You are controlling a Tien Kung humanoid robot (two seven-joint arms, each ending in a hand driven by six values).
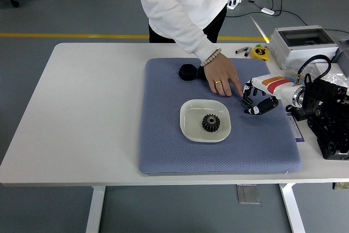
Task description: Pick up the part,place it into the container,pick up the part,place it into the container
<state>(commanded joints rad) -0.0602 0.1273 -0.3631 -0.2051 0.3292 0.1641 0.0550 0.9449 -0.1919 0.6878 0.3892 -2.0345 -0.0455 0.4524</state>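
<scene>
A black gear (210, 122) lies in the white dish (190, 125) in the middle of the blue mat (163, 135). At the mat's back edge sits a round black part (188, 72). A person's hand (221, 79) is just to the right of it and covers whatever is underneath. My right hand (255, 103) hovers low over the mat, right of the dish and apart from it. Its fingers are loosely bent and have another black gear between their tips. The left arm is out of view.
The person in a white top stands at the far side, with an arm reaching over the mat's back. A grey box (302, 42) and a yellow tape measure (260, 52) sit at the back right. Black equipment (330, 118) stands at the right edge.
</scene>
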